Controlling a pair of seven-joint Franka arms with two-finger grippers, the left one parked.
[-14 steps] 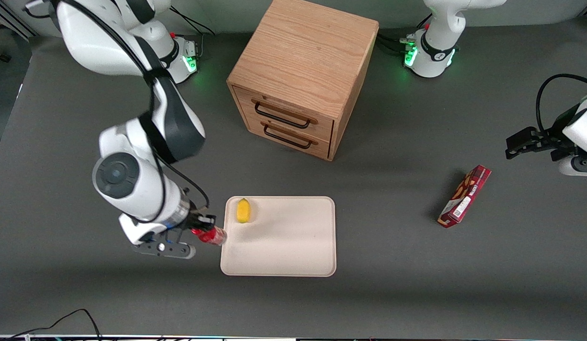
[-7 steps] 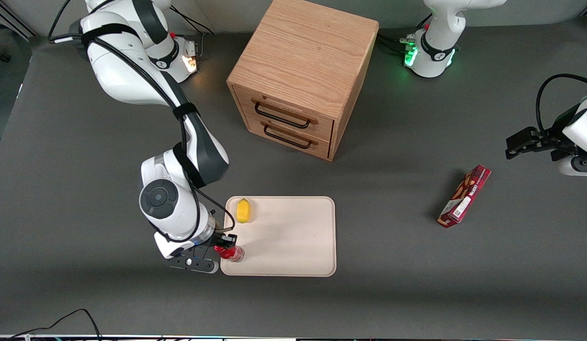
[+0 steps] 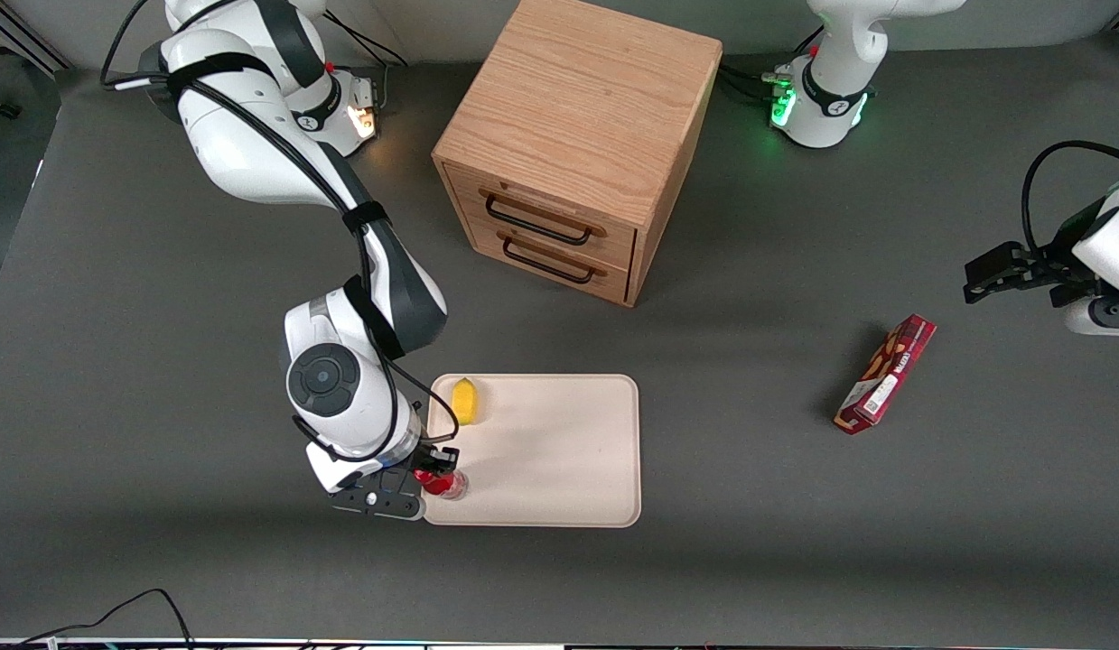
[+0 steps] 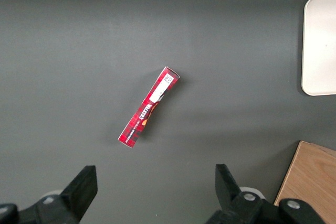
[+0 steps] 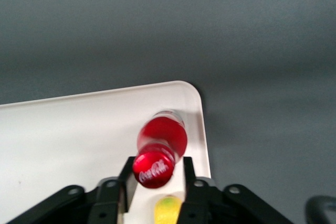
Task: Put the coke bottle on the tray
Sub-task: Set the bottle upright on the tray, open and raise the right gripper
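Observation:
The coke bottle, red with a red cap, stands slightly tilted on the cream-white tray, in the tray's corner nearest the front camera at the working arm's end. My right gripper reaches in from beside that corner and is opening around the bottle near its top. In the right wrist view the cap sits between the black fingers of the gripper, with the bottle's body over the tray close to its rounded corner.
A yellow lemon-like piece lies on the tray, farther from the front camera than the bottle. The wooden two-drawer cabinet stands farther back. A red snack box lies toward the parked arm's end.
The right arm carried the bottle from just outside the tray's edge to over its near corner, coming lower; in the last half second it shifted only slightly farther onto the tray.

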